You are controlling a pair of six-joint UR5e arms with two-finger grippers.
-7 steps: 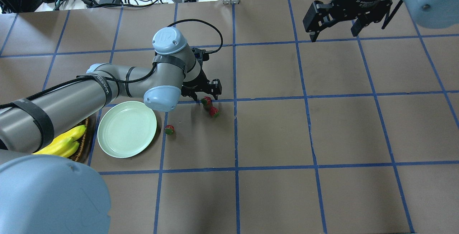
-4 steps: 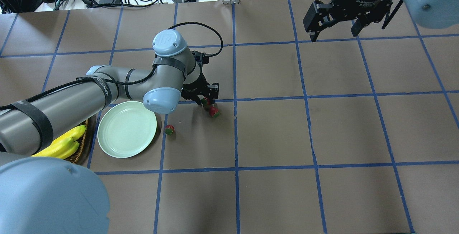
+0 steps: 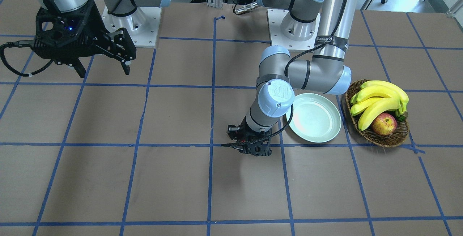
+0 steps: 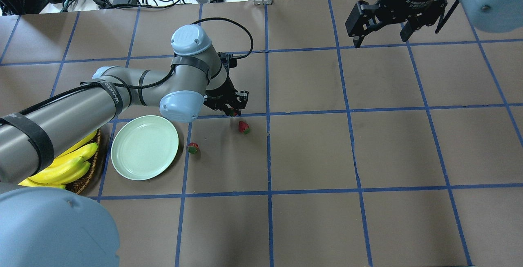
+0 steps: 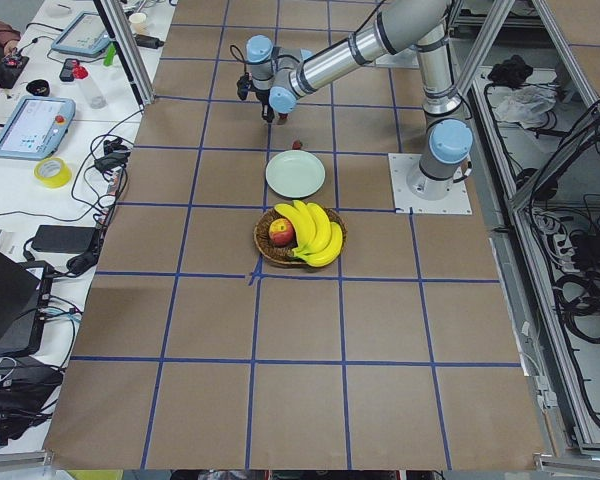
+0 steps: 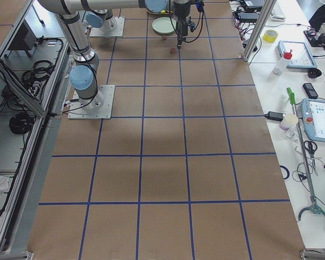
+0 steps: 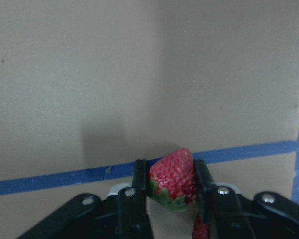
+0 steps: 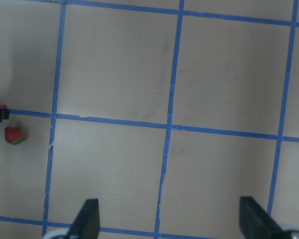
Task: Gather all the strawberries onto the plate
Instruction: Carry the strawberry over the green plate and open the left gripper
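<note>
Red first strawberry (image 7: 173,173): pinched at its sides between the narrowed fingers of the left gripper (image 4: 232,108), green cap toward the palm, over a blue tape line (image 4: 306,111), at 2 o'clock from the plate (image 4: 145,147) in the overhead view. Second strawberry (image 4: 243,126): on the brown table (image 4: 310,152), just at 5 o'clock of the left gripper, apart from it. Third strawberry (image 4: 192,148): on the table at 3 o'clock of the plate, just beside the rim, not on it. Plate: pale green, round, nothing in it. Right gripper (image 4: 382,40): fingers spread wide, holding nothing, well apart at the table's 1 o'clock corner. Wicker basket (image 3: 392,140): touching or just beside the plate at its 9 o'clock in the overhead view, holding bananas (image 3: 378,97) and an apple (image 3: 384,124).
</note>
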